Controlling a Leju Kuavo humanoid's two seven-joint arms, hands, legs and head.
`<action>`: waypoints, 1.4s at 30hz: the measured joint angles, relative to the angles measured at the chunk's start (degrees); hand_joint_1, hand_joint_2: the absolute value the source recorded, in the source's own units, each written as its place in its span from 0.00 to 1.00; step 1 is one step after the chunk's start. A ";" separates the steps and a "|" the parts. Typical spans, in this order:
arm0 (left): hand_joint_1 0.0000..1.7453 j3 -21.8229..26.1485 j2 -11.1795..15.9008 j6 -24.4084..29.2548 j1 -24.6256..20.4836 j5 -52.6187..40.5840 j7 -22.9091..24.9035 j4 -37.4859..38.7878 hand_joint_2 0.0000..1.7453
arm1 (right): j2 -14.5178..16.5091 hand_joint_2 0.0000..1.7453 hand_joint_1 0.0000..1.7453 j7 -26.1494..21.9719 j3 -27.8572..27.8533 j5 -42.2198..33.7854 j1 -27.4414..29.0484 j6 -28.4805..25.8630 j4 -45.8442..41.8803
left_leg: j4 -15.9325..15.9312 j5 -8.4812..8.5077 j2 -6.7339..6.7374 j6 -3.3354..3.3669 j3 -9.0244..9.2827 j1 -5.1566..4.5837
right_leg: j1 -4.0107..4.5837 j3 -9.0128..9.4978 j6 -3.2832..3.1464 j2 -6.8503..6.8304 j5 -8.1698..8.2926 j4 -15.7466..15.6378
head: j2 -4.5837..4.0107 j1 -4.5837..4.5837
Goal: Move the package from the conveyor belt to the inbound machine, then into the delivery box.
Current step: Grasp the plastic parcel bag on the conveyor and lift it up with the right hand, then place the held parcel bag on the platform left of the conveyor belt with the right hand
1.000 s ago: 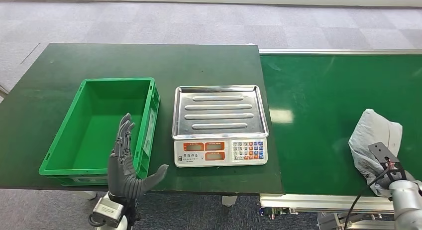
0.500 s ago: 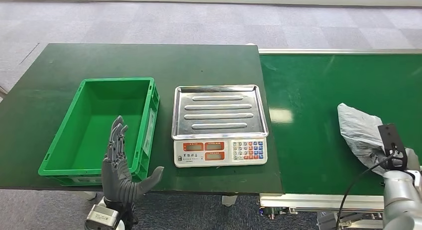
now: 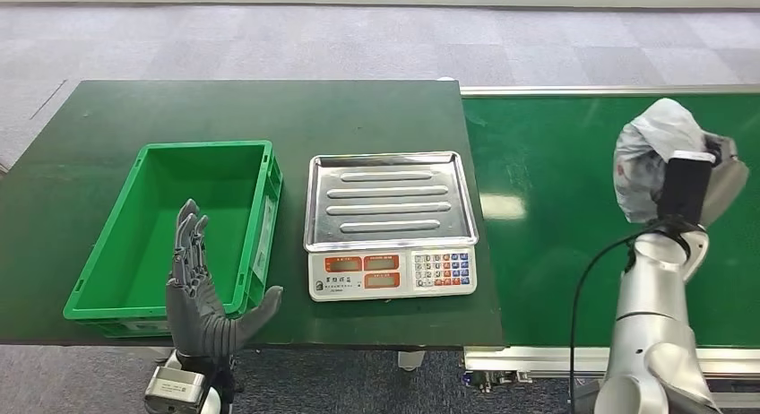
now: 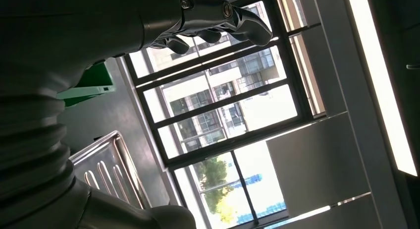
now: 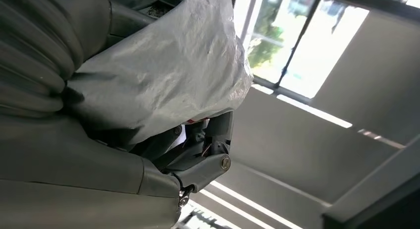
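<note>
Left hand [image 3: 204,293]: raised at the near edge of the table [image 3: 90,118], in front of the near right corner of the green delivery box [image 3: 264,217]. Its fingers [image 3: 186,248] are extended upward and held close together, thumb spread out to the right; it holds nothing and touches nothing. In the left wrist view the left hand [image 4: 148,26] appears with the fingers [image 4: 237,21] slightly curved against a window, nothing between them.

Right hand [image 3: 708,176]: lifted above the conveyor belt [image 3: 556,172], well to the right of the scale. It grips the package [image 3: 650,154], a grey-white plastic mailing bag, crumpled, which is clear of the belt surface. In the right wrist view the package [image 5: 168,75] lies against the palm of the right hand [image 5: 148,149], with the fingers [image 5: 208,164] and thumb closed around its lower portion. A black cable hangs along the silver right forearm [image 3: 654,288].

Inbound machine [image 3: 390,221]: an electronic weighing scale with a ribbed steel pan, red displays and a coloured keypad on its near face. It stands on the table between the delivery box and the conveyor belt, just beside the box and apart from it. The pan carries nothing.

Delivery box: open-topped, rectangular, standing on the left part of the table, interior bare.

Conveyor belt: green surface with a metal far rail, abutting the right edge of the table.

Beyond the table: grey carpet-tiled floor [image 3: 358,38].
</note>
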 joint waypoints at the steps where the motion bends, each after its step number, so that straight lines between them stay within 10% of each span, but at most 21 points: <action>1: 0.00 0.01 0.11 0.01 -0.50 0.01 0.01 0.02 1.00 | 1.61 1.00 1.00 0.28 3.41 0.53 -0.69 -1.21 -1.11 | -0.01 0.02 0.11 -0.04 0.03 0.00 | 0.01 -0.06 -0.05 0.12 0.03 0.02 | 0.00 -0.01; 8: 0.00 0.12 0.31 0.02 -2.83 -1.15 0.01 0.31 1.00 | 11.18 1.00 1.00 4.81 21.09 5.92 -6.15 -4.52 -2.92 | -0.03 0.21 0.14 -0.31 -0.04 0.07 | 0.15 -0.20 -0.19 0.12 0.13 0.07 | 0.00 -0.01; 20: 0.00 4.14 0.34 -3.01 -3.04 -3.61 0.03 0.39 1.00 | 16.47 1.00 1.00 19.16 37.22 18.75 -15.06 12.30 7.04 | -0.01 0.24 -0.12 -0.35 -0.21 0.16 | 0.15 -0.30 -0.19 -0.09 0.12 0.07 | 0.00 -0.02; 24: 0.00 5.28 0.18 -4.02 -2.48 -4.49 0.06 -0.11 1.00 | 16.77 1.00 0.00 29.66 40.20 26.05 -17.15 14.73 15.28 | 0.02 0.25 -0.18 -0.35 -0.21 0.16 | 0.15 -0.29 -0.19 -0.16 0.13 0.07 | 0.00 -0.02; 31: 0.00 6.51 -0.27 -4.78 -0.59 -5.37 0.92 -2.05 1.00 | 15.10 1.00 0.00 43.04 43.58 30.43 -15.78 18.83 25.81 | 0.03 0.24 -0.19 -0.35 -0.20 0.16 | 0.15 -0.31 -0.19 -0.17 0.12 0.05 | -0.01 -0.01; 42: 0.00 6.84 -1.44 -7.77 1.12 -8.04 3.14 -2.82 1.00 | 12.71 1.00 0.00 33.06 41.19 28.20 -13.15 9.90 28.76 | 0.03 0.25 -0.13 -0.36 -0.19 0.16 | 0.16 -0.32 -0.21 -0.12 0.15 0.04 | 0.00 -0.02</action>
